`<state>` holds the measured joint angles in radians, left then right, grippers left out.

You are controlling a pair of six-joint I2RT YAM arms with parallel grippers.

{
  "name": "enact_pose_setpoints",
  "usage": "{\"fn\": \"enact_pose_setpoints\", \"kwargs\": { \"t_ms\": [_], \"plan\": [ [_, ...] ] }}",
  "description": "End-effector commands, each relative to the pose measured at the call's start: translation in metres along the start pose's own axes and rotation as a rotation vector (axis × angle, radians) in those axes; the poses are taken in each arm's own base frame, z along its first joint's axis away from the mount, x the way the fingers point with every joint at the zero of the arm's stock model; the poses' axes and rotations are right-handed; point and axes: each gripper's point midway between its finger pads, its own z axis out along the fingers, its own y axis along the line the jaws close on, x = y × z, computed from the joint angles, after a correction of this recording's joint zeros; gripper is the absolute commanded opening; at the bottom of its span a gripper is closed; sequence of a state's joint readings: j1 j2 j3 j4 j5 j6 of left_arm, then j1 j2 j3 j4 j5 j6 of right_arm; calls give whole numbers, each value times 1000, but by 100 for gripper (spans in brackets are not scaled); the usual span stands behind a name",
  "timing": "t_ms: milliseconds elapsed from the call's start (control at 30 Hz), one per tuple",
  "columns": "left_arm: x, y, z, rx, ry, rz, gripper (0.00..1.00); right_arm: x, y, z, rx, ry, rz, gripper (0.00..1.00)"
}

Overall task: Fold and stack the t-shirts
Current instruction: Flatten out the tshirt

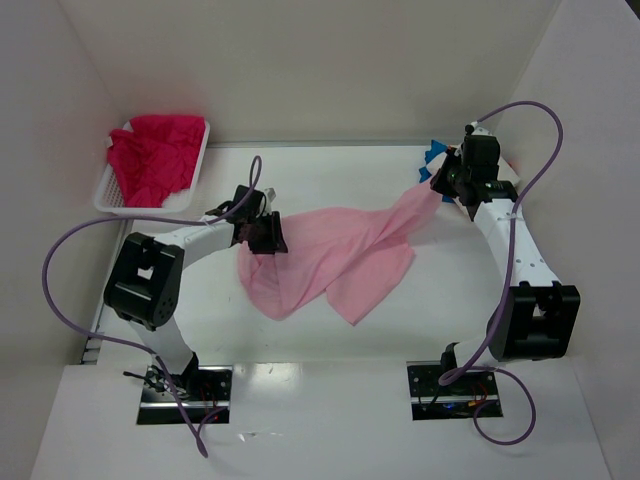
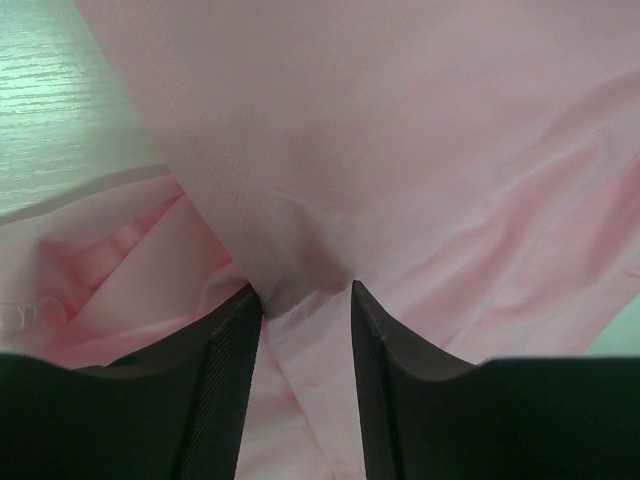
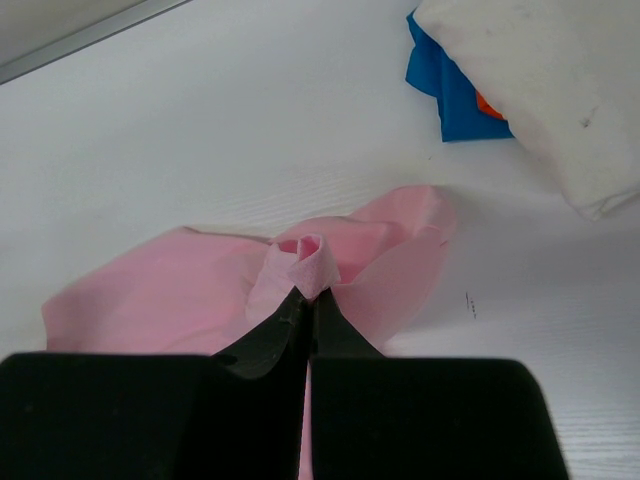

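A light pink t-shirt (image 1: 330, 255) is stretched across the middle of the table between both grippers. My left gripper (image 1: 265, 235) is closing on its left end; in the left wrist view the jaws stand a little apart with a taut fold of pink cloth (image 2: 330, 180) bunched between the fingertips (image 2: 243, 310). My right gripper (image 1: 440, 182) is shut on a rolled pinch of the shirt's right end (image 3: 310, 262). A magenta-red shirt (image 1: 155, 155) lies heaped in the basket. A folded white shirt (image 3: 540, 90) lies on blue (image 3: 440, 85) and orange ones at the far right.
The white lattice basket (image 1: 112, 200) stands at the far left against the wall. White walls close in the table on the left, back and right. The folded stack (image 1: 436, 153) sits just beyond my right gripper.
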<state>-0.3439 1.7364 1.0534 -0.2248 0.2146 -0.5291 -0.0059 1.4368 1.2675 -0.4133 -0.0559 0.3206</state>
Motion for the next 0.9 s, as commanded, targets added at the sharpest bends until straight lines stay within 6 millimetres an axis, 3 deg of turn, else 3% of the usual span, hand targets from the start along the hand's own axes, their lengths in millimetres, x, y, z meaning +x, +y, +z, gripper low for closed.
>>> {"fn": "enact_pose_setpoints", "kwargs": {
  "t_ms": [0,67,200,400,600,767,867],
  "plan": [
    [2,-4,2,22,7,0,41,-3,1,2,6,-20,-9,0],
    [-1,-6,-3,20,-4,2,22,-3,1,2,6,-20,-9,0],
    [-7,-7,-13,3,-24,4,0,-3,1,2,6,-20,-9,0],
    [-45,-28,-57,3,-142,27,0,-4,-1,2,15,-23,-9,0],
    [-102,-62,-132,36,-334,92,0,-43,11,-8,2,-111,-12,0],
    [-138,-79,-196,67,-502,124,0,-85,26,-25,-24,-207,-14,0],
    [-155,-81,-221,53,-568,150,1,-113,35,-38,-53,-266,-4,0]
  ]
}}
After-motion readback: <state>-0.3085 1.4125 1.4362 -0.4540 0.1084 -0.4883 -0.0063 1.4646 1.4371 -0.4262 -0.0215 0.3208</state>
